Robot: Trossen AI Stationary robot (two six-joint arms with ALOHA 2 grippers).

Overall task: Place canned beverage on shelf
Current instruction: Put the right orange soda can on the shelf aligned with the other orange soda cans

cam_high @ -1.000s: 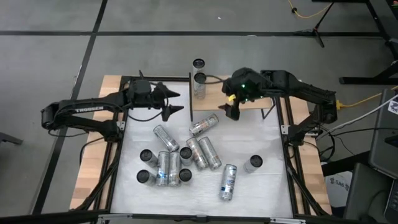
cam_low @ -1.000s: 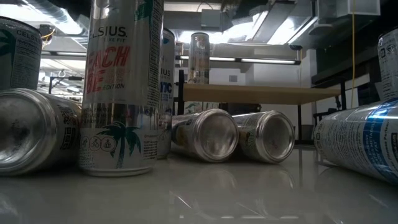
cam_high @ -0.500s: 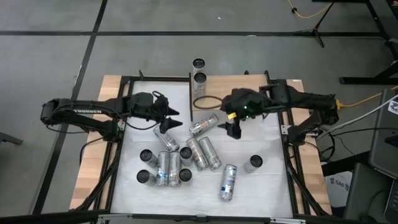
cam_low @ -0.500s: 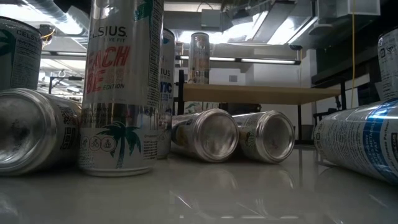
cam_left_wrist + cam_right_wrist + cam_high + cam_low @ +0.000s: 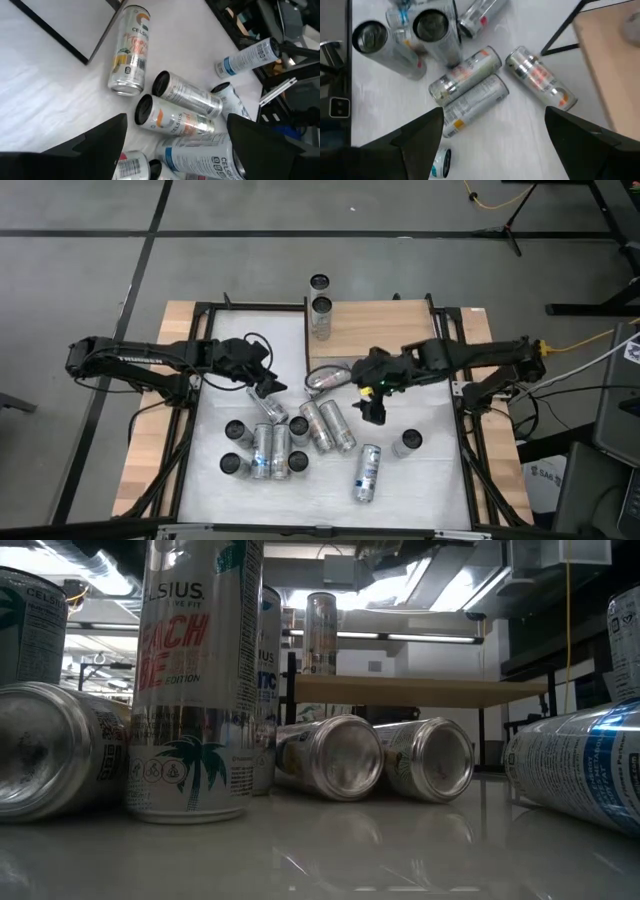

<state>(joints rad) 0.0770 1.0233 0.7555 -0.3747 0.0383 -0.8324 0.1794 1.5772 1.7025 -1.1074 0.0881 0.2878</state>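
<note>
While cans [image 5: 300, 430] lie scattered on desk [image 5: 420, 475], both grippers hover over them, fingers wide, holding nothing: left gripper [image 5: 268, 385], right gripper [image 5: 372, 408]. Shelf [image 5: 385, 330] at far edge, two cans on it [image 5: 321, 315].

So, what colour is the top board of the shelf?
Pale wood grain; the shelf shows best in the high view.

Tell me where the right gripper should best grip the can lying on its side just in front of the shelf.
Probably across the middle of the lying can, coming straight down. Its round sides are free; the shelf edge is close behind, so fingers should straddle the width. The right gripper, open, hovers nearby.
</note>
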